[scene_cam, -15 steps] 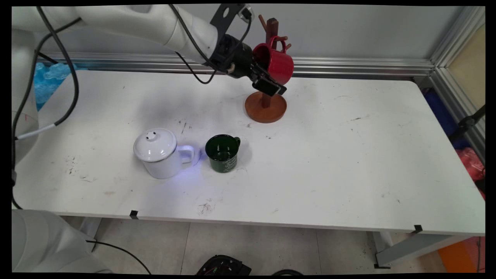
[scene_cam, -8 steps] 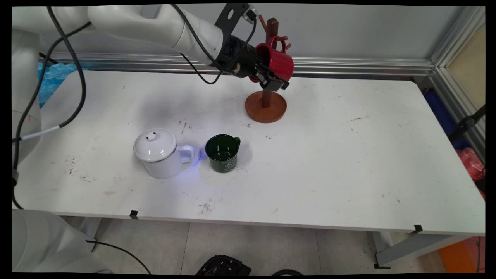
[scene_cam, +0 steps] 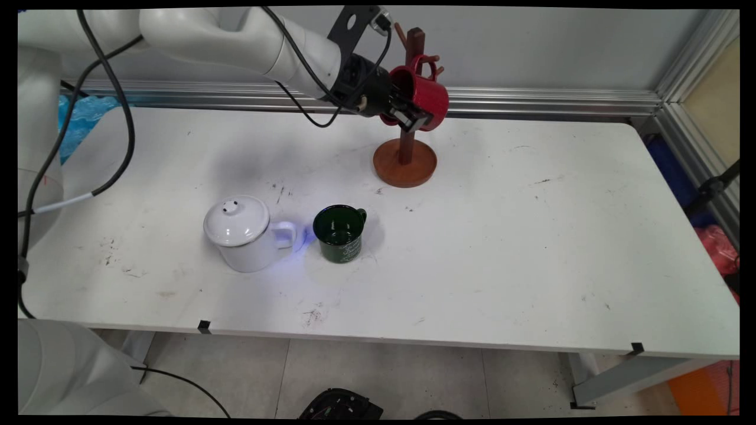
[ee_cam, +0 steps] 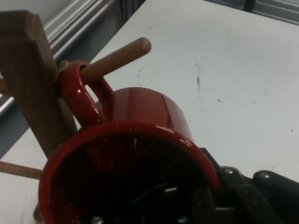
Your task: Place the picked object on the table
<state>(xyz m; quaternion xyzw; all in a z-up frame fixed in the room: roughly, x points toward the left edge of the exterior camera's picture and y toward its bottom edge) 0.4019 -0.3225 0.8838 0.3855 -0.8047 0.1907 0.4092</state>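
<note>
A red mug (scene_cam: 429,96) hangs by its handle on a peg (ee_cam: 117,58) of the wooden mug tree (scene_cam: 405,164) at the back of the table. My gripper (scene_cam: 413,116) reaches in from the left and is shut on the mug's wall, one finger inside the mouth and the other outside against the lower side. In the hand view the red mug (ee_cam: 149,116) fills the lower half, its handle looped over the peg beside the tree's post (ee_cam: 28,79). The black finger linkage of my gripper (ee_cam: 198,196) straddles the rim at the bottom.
A dark green mug (scene_cam: 339,233) stands upright near the table's middle. Just to its left is a white lidded enamel pot (scene_cam: 242,233). An aluminium rail (scene_cam: 531,100) runs along the back wall behind the tree.
The gripper moved slightly toward the tree. Its outer finger, which hung below the mug a second ago, has come up against the mug's side. The mug stays on the peg.
</note>
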